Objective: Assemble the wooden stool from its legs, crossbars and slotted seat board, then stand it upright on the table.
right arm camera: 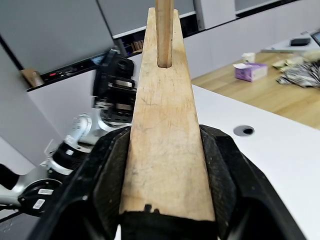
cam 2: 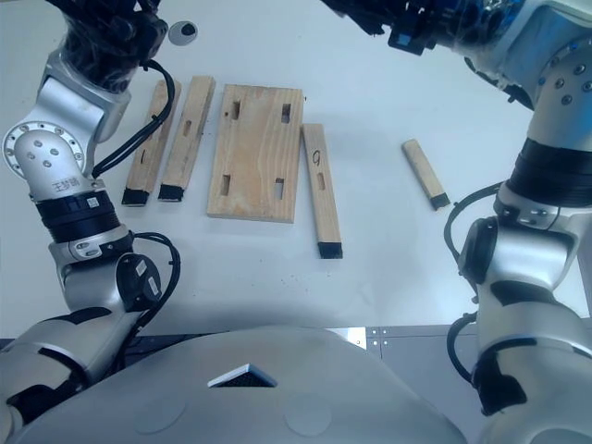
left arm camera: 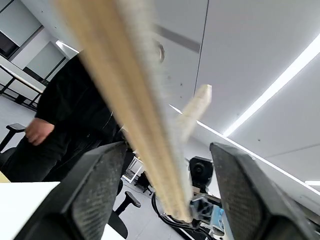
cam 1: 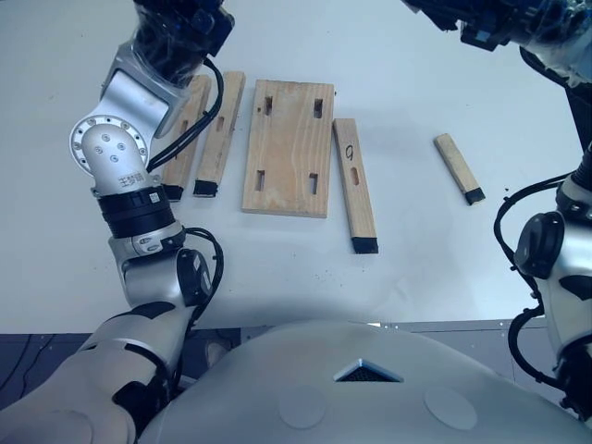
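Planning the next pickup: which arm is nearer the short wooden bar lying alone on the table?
Right. The right arm rises just right of the short wooden bar; the left arm stands left of the seat board, over the two leftmost legs.

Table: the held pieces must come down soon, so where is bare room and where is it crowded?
Bare: the table between the marked leg and the short crossbar, and the near strip before all pieces. Crowded: the left, where two legs lie close beside the seat board under the left arm.
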